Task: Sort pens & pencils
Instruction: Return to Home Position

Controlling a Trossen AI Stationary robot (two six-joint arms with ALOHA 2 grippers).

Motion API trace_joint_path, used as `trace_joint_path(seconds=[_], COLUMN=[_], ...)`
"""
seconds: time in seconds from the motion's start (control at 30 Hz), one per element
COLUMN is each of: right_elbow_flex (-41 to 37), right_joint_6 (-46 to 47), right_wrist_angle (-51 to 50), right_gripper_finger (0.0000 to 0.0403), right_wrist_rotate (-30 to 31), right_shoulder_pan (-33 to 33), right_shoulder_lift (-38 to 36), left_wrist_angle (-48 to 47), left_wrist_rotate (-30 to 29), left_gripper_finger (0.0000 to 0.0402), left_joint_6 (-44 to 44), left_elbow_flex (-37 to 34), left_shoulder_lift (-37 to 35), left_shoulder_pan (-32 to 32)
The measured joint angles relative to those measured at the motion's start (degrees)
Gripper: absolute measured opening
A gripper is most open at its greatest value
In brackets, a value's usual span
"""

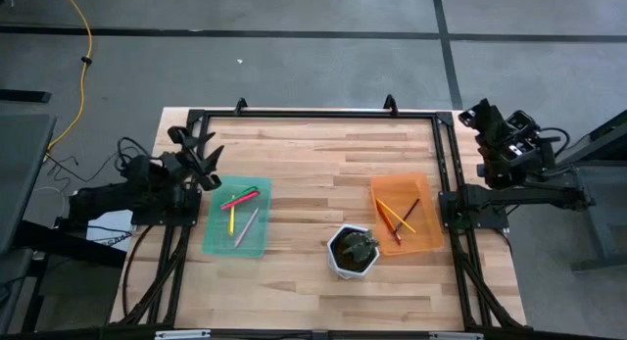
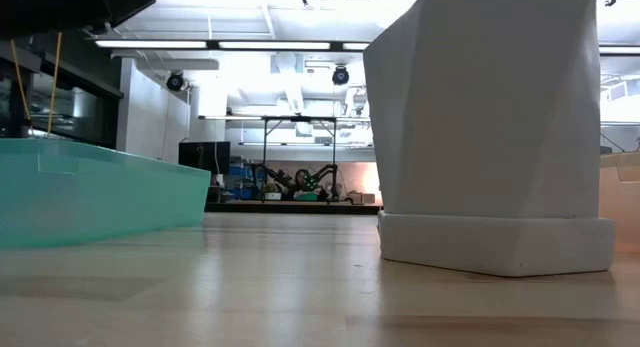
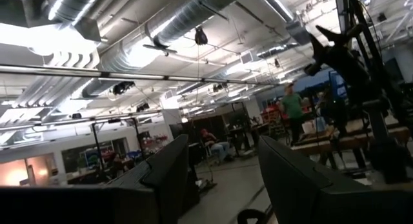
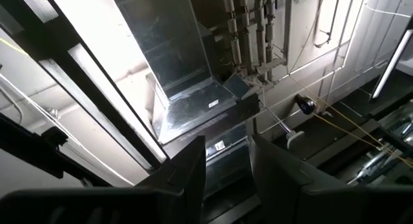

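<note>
Where the low view looks level across the surface (image 2: 300,297), the near wall of the green bin (image 2: 90,192) hides everything inside it. The white pot (image 2: 495,137) fills the right side, with its top cut off by the frame. A dark shape in the upper left corner is also cut off and is the left pincer.

Pens (image 1: 241,209): four can be made out from above, in pink, green, yellow and silver-grey. They are slim sticks lying loose and partly crossed on the floor of the green bin, on the left half of the surface. Any further pen is too small to tell.

Pencils (image 1: 397,218): three thinner sticks in orange, yellow-orange and dark red-brown. They lie fanned and crossing in the orange bin (image 1: 428,240), on the right half of the surface.

The white pot holds a dark green plant (image 1: 355,247). It stands between the two bins, nearer the orange one.

Left pincer (image 3: 222,153): at the left edge of the surface, near the far corner of the green bin. Its fingers are partly open and hold nothing. Its wrist view looks into the room, where a person in a green top (image 3: 293,106) stands far off.

Right pincer (image 4: 227,150): beyond the right edge, well apart from the orange bin and aimed at the ceiling ducts. Its fingers are parted with a clear gap and nothing lies between them.
</note>
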Motion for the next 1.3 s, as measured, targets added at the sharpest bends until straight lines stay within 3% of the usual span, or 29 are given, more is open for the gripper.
trace_joint_path(seconds=[0.3, 0.7, 0.93, 1.07, 1.3], right_elbow_flex=[0.0, 0.0, 0.0, 0.0, 0.0], right_joint_6=[1.2, 2.6, 3.3, 4.1, 5.1], right_wrist_angle=[-1.8, -3.0, -4.1, -4.5, -7.3], right_gripper_finger=[0.0113, 0.0113, 0.0113, 0.0113, 0.0113], right_wrist_rotate=[0.4, 0.4, 0.4, 0.4, 0.4], right_shoulder_pan=[0.0, 0.0, 0.0, 0.0, 0.0], right_shoulder_lift=[0.0, -0.1, -0.1, -0.1, -0.1], left_wrist_angle=[6.7, 7.1, -3.3, -8.6, -10.0], left_wrist_rotate=[-0.1, -0.6, 6.2, 6.7, 7.6], left_gripper_finger=[0.0175, 0.0175, 0.0175, 0.0175, 0.0175], left_joint_6=[0.0, -0.6, -6.2, -8.2, -7.6], left_elbow_flex=[-5.1, -7.1, -7.1, -7.1, -7.1], left_shoulder_lift=[0.0, -0.2, -0.2, -0.2, -0.2], left_shoulder_pan=[0.0, 0.0, 0.0, 0.0, 0.0])
